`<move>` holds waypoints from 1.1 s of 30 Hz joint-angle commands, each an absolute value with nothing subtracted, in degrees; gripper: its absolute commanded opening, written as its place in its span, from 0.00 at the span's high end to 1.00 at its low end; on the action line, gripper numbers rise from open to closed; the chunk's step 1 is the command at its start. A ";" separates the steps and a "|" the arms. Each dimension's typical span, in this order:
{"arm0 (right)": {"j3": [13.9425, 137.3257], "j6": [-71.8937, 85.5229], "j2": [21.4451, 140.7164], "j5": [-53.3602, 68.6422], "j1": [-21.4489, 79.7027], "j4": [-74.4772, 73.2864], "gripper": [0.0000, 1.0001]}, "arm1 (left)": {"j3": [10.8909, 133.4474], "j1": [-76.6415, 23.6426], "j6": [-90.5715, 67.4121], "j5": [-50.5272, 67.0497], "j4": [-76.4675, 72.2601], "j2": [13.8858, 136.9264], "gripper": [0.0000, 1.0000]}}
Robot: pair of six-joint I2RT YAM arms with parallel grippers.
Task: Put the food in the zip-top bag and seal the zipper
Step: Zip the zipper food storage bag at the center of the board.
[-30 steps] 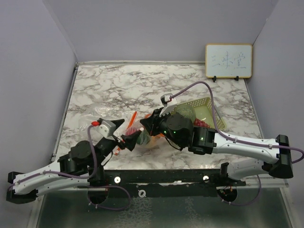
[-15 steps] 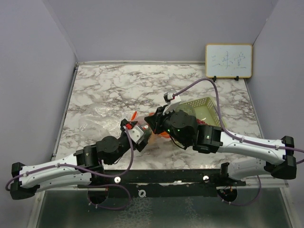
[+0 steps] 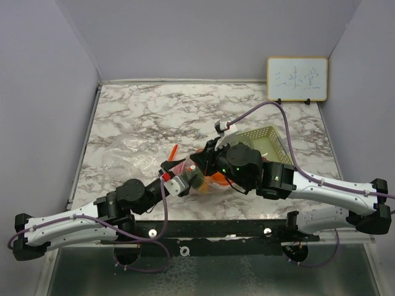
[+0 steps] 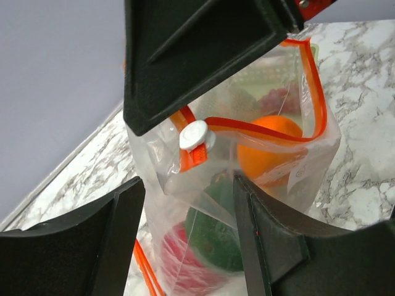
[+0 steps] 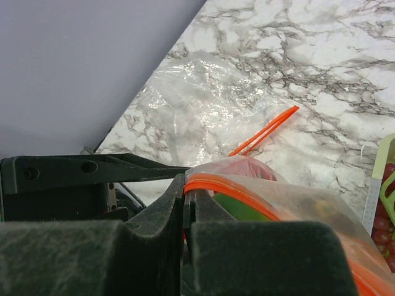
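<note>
A clear zip-top bag with an orange zipper and a white slider stands held up near the table's front centre. Inside it are an orange, a green melon and a red apple. My right gripper is shut on the zipper edge at the bag's top. From the near left, my left gripper straddles the bag's lower part just below the slider, jaws apart; its right finger touches the plastic. Red grapes lie in the basket.
A pale green mesh basket stands right of the bag, behind the right arm. A second, flat clear bag with an orange zip strip lies on the marble to the left. A small whiteboard leans at the back right.
My left arm has swung right and forward to the bag, and its jaws have narrowed around it. The right gripper has kept its hold on the zipper edge.
</note>
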State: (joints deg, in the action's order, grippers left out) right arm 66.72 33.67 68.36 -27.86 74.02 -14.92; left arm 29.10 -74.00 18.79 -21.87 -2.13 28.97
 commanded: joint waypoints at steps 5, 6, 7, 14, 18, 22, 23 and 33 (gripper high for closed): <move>66.92 32.68 68.01 -25.07 73.81 -15.97 0.98 | 28.98 -74.09 24.41 -15.49 -7.98 29.09 0.39; 66.78 32.69 67.94 -24.86 73.80 -15.99 0.98 | 29.00 -74.09 24.57 -15.07 -8.15 29.03 0.40; 66.65 32.74 67.82 -24.70 73.81 -16.06 0.98 | 29.00 -74.09 24.67 -14.70 -8.36 28.81 0.41; 65.61 33.74 67.17 -24.06 73.74 -15.45 0.98 | 28.51 -74.09 22.82 -14.40 -8.21 29.13 0.66; 66.13 33.68 67.06 -24.05 73.78 -15.39 0.98 | 28.96 -74.08 21.54 -15.11 -6.94 30.34 0.69; 66.45 33.66 67.15 -22.79 73.79 -15.00 0.98 | 29.09 -74.08 21.40 -16.11 -7.10 31.08 0.58; 66.45 33.66 67.08 -22.38 73.79 -14.81 0.98 | 29.09 -74.09 21.43 -16.27 -7.31 31.15 0.57; 65.66 34.36 66.26 -21.21 73.78 -14.68 0.98 | 29.34 -74.09 21.73 -18.87 -8.30 30.59 0.91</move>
State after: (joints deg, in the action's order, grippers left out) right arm 66.15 33.50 68.31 -23.09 73.78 -16.69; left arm 28.95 -73.97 22.09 -16.75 -6.37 31.14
